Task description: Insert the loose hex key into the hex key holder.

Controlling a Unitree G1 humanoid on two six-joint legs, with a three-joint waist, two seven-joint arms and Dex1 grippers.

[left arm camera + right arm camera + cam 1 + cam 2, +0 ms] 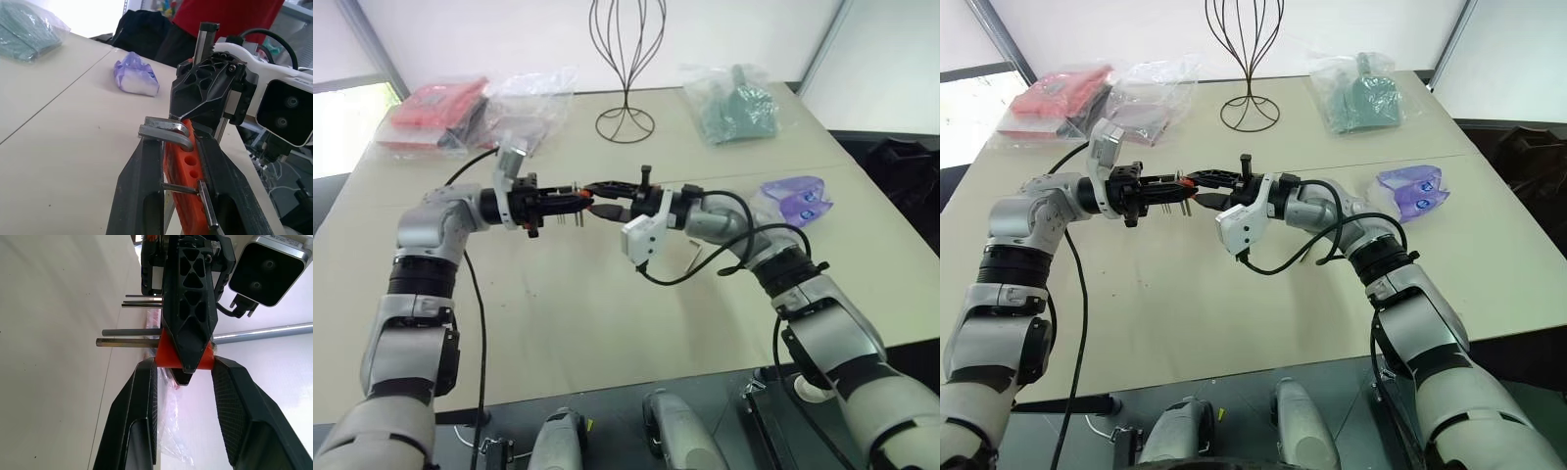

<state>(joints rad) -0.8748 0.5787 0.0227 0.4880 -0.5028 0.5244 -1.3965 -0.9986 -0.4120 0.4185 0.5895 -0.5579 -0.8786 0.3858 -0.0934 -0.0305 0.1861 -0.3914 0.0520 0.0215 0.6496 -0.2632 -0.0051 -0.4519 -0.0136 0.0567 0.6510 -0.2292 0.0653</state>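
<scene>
Both grippers meet in mid-air over the table (607,323). The orange-red hex key holder (182,169) sits between the fingers of my left gripper (574,196), which is shut on it. From the other side, my right gripper (594,199) is opening its two black fingers to let go of the holder's end (166,355). Short grey keys (127,341) stick out of the block sideways. The loose hex key (166,132) lies on the table, beneath my right arm.
A black wire stand (625,59) rises at the back centre. Red packets in clear plastic (435,108) lie back left, a green item in a bag (736,106) back right, and a purple-and-white packet (798,201) to the right. A person in red (225,14) stands beyond the table.
</scene>
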